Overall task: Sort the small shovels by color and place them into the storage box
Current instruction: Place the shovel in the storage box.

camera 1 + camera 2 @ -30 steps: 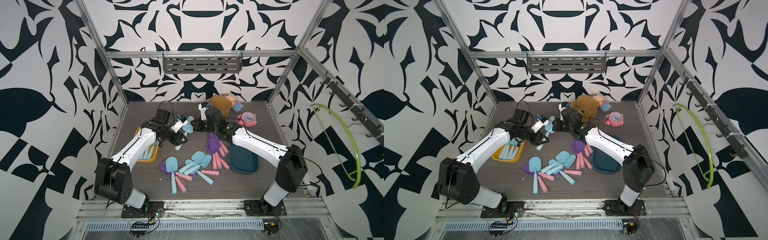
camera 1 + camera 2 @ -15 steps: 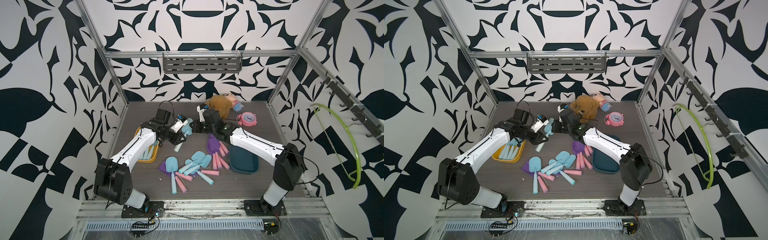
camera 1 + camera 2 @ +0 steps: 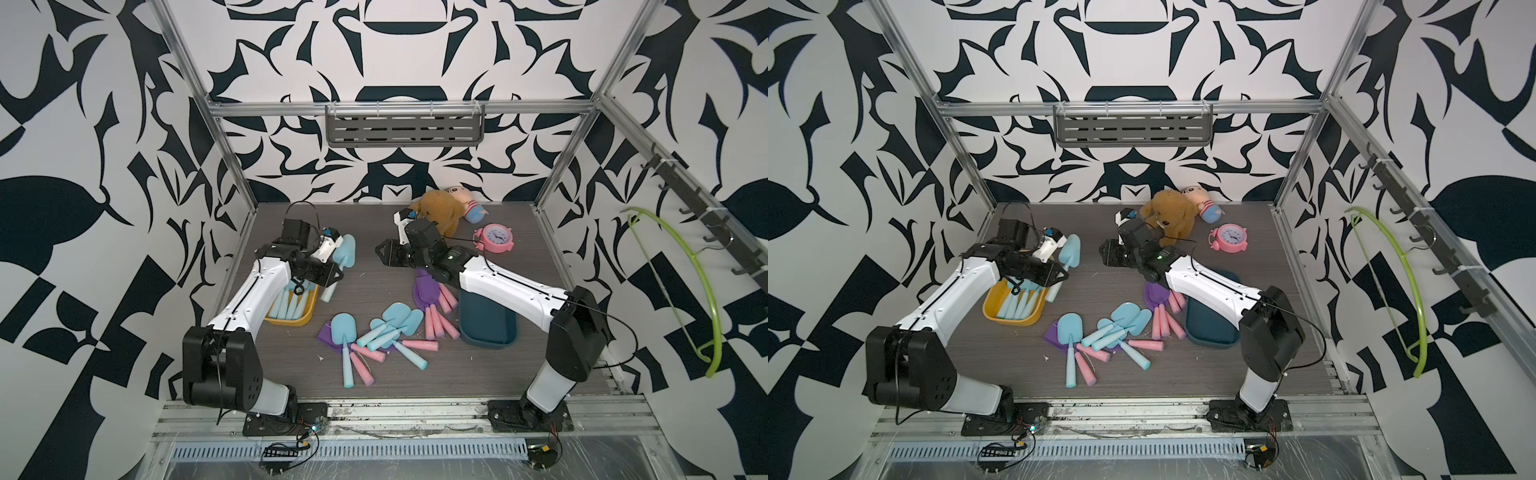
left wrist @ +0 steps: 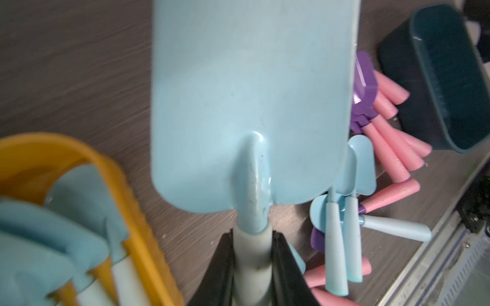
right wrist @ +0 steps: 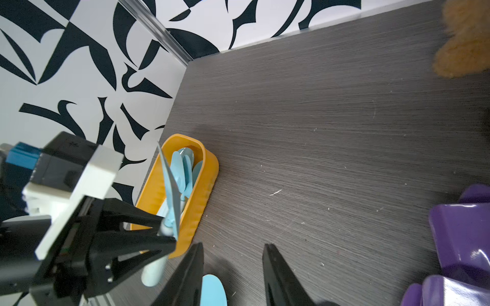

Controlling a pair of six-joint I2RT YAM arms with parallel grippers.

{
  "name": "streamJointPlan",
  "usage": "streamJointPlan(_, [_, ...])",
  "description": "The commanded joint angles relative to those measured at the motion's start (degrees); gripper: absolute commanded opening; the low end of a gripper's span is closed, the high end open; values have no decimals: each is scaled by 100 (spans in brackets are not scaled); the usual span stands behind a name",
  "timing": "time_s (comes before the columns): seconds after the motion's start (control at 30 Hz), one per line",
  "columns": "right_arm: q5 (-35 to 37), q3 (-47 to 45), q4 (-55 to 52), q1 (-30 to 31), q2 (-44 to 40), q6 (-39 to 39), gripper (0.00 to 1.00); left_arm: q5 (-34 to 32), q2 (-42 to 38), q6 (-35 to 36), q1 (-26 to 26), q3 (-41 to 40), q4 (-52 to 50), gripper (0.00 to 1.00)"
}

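Left arm reaches up from lower left of frame. Left gripper pinched tight on blue shovel handle. Right arm stretches toward frame middle. Right gripper jaws apart, pointing left.

Lab robot cell: aluminium frame, black-and-white patterned walls

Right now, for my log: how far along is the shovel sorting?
Done: several blue shovels lie in the yellow box. In hand: the left end effector grips another blue shovel by its handle; the right end effector is open, empty. Left: the mixed pile and the purple shovels beside the empty teal box.
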Motion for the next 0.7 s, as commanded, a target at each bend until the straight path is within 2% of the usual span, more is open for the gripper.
streamJointPlan(0.0, [180, -100, -91, 22, -272, -167, 42, -287, -73, 183, 533, -69, -845, 0])
streamJointPlan(0.1, [179, -178, -79, 22, -261, -167, 42, -414, -53, 195, 1067, -188, -929, 0])
streamJointPlan(0.17, [192, -237, -54, 22, -253, -170, 42, -605, -67, 192, 1239, -301, -794, 3])
streamJointPlan(0.33, [215, -320, -25, 22, -235, -163, 42, -969, 195, 63, 1275, -408, -448, 9])
streamJointPlan(0.67, [166, -409, 72, 22, -199, -174, 41, -683, 937, -401, 1275, -237, -323, 16])
